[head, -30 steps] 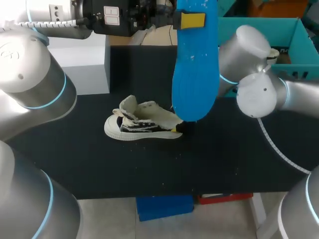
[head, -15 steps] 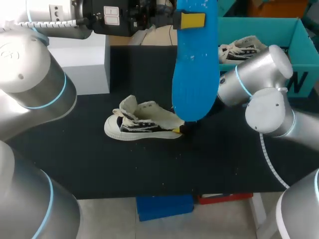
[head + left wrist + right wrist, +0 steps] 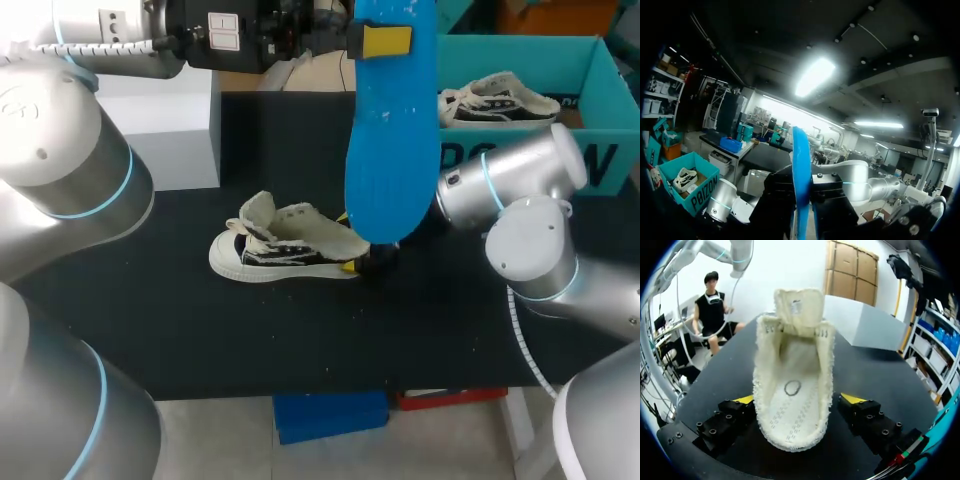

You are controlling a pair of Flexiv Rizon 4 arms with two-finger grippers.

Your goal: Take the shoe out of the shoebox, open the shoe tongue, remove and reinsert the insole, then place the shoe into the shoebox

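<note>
Shoe (image 3: 285,248) stands on the table (image 3: 450,330), out of its box, tongue (image 3: 260,210) lifted and insole (image 3: 390,150) removed; reinserting and boxing remain, I judge. Left gripper (image 3: 801,192) is raised high, clamped on the blue insole. Right gripper (image 3: 799,400) sits low at the heel, fingers spread wide either side, not gripping. The teal shoebox (image 3: 600,70) is behind it.

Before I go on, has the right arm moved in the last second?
Yes. The right arm swung toward the near edge of the table, away from the shoebox, uncovering the shoe inside it.
</note>
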